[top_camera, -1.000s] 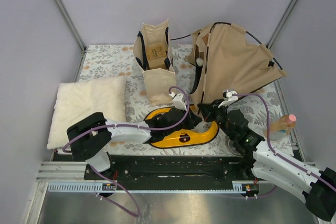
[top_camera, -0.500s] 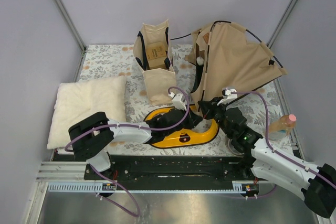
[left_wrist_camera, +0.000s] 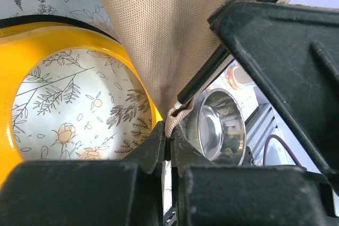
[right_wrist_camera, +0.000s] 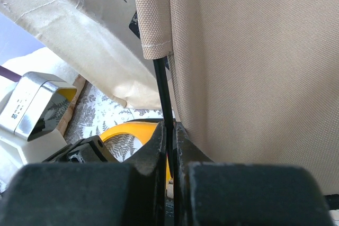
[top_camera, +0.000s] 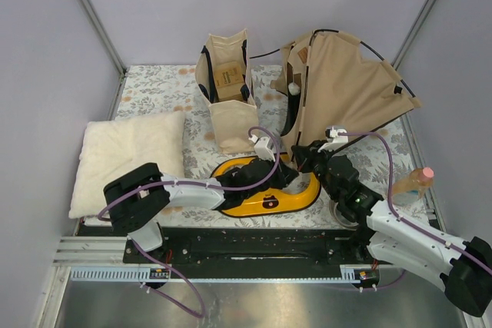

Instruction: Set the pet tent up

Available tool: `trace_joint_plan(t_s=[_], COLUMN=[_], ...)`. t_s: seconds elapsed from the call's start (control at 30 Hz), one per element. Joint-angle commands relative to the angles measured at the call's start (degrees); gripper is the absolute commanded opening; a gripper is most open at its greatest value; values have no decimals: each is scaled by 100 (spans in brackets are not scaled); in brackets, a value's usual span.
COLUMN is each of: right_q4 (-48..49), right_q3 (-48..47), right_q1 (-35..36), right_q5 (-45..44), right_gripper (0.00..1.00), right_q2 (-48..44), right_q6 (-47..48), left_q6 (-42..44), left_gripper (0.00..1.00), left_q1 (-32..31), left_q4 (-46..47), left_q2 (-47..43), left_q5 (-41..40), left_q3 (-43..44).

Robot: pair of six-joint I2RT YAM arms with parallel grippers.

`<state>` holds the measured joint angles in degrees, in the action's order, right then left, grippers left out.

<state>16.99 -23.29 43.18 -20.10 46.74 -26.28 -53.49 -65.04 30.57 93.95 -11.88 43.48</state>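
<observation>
The pet tent (top_camera: 346, 97) is a tan canvas shape with thin black poles, partly raised at the back right of the table. My left gripper (top_camera: 283, 174) is shut on the tent's lower corner loop (left_wrist_camera: 180, 114), over the yellow ring. My right gripper (top_camera: 301, 160) is shut on a black tent pole (right_wrist_camera: 162, 91) beside the canvas (right_wrist_camera: 254, 62). In the left wrist view the pole's tip (left_wrist_camera: 181, 101) ends just above the pinched fabric corner. The two grippers sit close together at the tent's near corner.
A yellow ring-shaped tray (top_camera: 265, 190) lies under both grippers. A beige tote bag (top_camera: 227, 86) stands at the back centre. A cream fluffy pillow (top_camera: 127, 155) lies at the left. A steel bowl (left_wrist_camera: 220, 125) and a bottle with a pink cap (top_camera: 413, 182) are at the right.
The right arm has edged slightly left and forward with the pole. The tent's canvas has shifted a little. The left gripper holds about the same spot.
</observation>
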Motion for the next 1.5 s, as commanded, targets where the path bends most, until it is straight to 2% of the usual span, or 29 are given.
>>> trace_joint_plan(t_s=[0.0, 0.23, 0.67, 1.23, 1.47], right_q4=[1491, 1228, 788, 753, 999], right_q3=[-712, -809, -414, -123, 193], right_q1=[-222, -249, -266, -284, -275], right_q5=[-1611, -1620, -1436, -944, -530], right_gripper=[0, 0, 0, 0, 0], right_q2=[-78, -103, -552, -411, -350], right_q6=[-166, -193, -167, -430, -632], left_q6=[120, 67, 50, 146, 488], left_gripper=[0, 0, 0, 0, 0], left_q1=[-642, -651, -651, -651, -660], left_q4=[-1800, -1721, -1800, -1844, -1633], left_q2=[360, 370, 194, 53, -113], left_q5=[1408, 1381, 1276, 1214, 784], left_q3=[-314, -376, -393, -323, -358])
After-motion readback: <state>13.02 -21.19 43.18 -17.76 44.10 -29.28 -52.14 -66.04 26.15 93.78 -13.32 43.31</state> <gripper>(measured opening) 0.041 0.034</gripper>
